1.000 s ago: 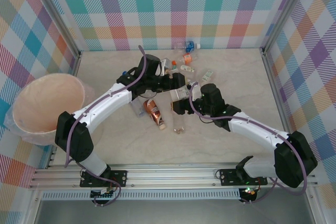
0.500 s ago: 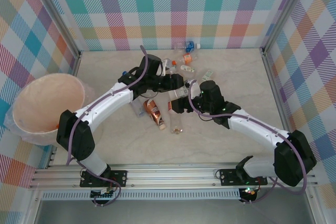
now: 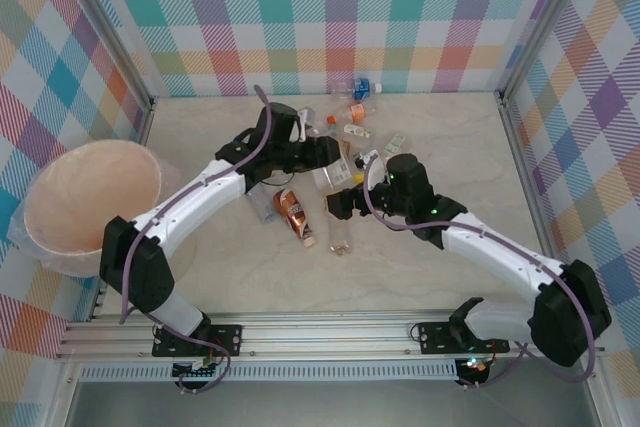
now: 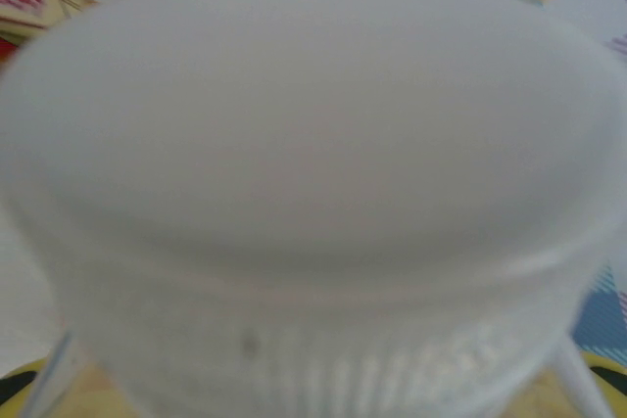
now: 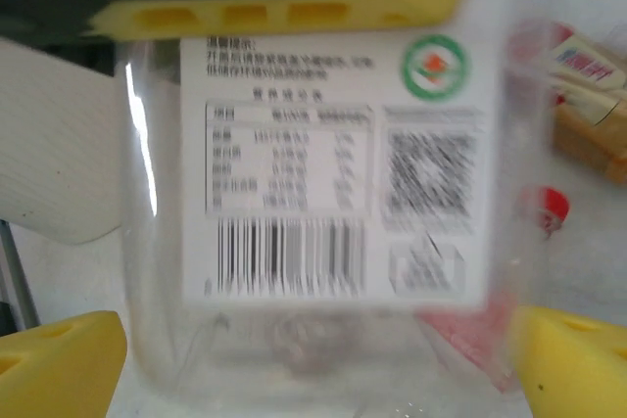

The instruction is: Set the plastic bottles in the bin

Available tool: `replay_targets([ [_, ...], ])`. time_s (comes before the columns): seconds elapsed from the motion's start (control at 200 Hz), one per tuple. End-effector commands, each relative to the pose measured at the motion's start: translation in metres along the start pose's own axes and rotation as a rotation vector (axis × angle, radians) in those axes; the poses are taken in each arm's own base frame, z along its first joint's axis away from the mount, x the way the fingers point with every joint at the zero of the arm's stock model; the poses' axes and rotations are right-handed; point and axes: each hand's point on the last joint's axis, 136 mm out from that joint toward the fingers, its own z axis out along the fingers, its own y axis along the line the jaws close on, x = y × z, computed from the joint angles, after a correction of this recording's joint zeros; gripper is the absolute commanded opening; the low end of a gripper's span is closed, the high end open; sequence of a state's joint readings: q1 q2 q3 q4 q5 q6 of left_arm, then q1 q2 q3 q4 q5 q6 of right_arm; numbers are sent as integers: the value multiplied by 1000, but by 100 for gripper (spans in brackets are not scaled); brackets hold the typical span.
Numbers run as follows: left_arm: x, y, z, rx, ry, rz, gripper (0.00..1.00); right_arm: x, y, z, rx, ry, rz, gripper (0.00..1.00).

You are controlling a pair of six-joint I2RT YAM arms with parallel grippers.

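My left pincer [image 3: 328, 161] grips a clear bottle [image 5: 323, 203] mid-table; my right pincer [image 5: 318, 359] gapes wide around it. Other bottles [image 3: 352, 117] lie near the far edge. The bin [image 3: 90, 197] waits beside the left edge. I judge most remains undone.

Marbled tabletop [image 3: 460, 147], plaid walls [image 3: 340, 17], alu rail [image 3: 330, 332] near edge.

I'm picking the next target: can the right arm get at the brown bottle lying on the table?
Likely, but not yet: the brown bottle lies uncovered close beside the right pincer, yet a clear bottle sits between its jaws.
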State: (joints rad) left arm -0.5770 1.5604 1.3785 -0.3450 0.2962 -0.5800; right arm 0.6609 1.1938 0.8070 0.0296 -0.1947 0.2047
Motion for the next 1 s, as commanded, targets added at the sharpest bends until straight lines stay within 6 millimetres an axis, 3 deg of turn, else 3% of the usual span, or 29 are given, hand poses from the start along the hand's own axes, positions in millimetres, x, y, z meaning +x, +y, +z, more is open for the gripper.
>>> replay_targets([
  [0.0,-26,2,-35,-40,-133,21,54,-13,-14,-14,102,-100,-38,100],
  [0.2,-40,16,-71,-146,-228,36,53,-19,-62,-32,379,-204,60,100],
  [0.495,-51,29,-121,-266,-324,76,54,-7,-97,-42,570,-249,205,100],
  [0.65,-67,39,-180,-459,-434,159,54,-12,-98,-44,580,-263,180,100],
  [0.865,-81,19,-248,-486,-570,243,54,-18,-102,-45,610,-283,167,100],
  [0.995,-87,23,-297,-613,-668,265,54,-21,-102,-43,613,-275,181,100],
])
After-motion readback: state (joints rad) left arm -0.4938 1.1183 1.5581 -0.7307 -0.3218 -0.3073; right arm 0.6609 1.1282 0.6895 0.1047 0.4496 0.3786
